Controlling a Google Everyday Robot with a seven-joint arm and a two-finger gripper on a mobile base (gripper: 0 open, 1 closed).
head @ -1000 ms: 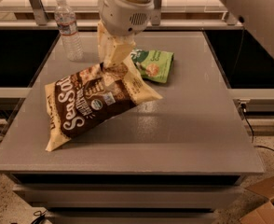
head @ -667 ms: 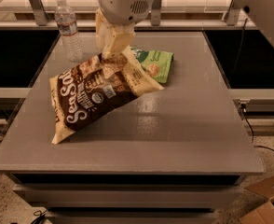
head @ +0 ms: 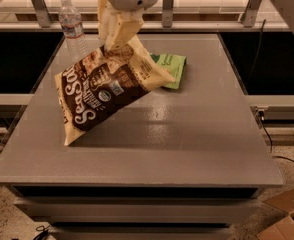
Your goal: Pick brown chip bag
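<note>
1. 3 items are at the table (head: 187, 144): the brown chip bag (head: 104, 96), a green snack bag (head: 171, 66) and a water bottle (head: 72, 29).
2. The gripper (head: 118, 34) hangs over the table's rear left part, its fingers pinched on the brown chip bag's top edge.
3. The brown chip bag hangs tilted over the table's left half, top corner high and bottom corner low towards the table's front left. Judgement: held by 1 edge only, so its weight swings it slantwise.
4. Whether that bottom corner touches the table cannot be told.
5. The green snack bag lies flat at the table's rear centre, partly hidden behind the held bag. Judgement: it is clear of the grasp.
6. The water bottle stands upright at the table's rear left corner, apart from the gripper.
7. The table top is flat, grey and faintly glossy.
8. Beyond the table's rear edge run metal posts and a rail. A cardboard box (head: 287, 219) sits on the speckled floor off the table's front right.
</note>
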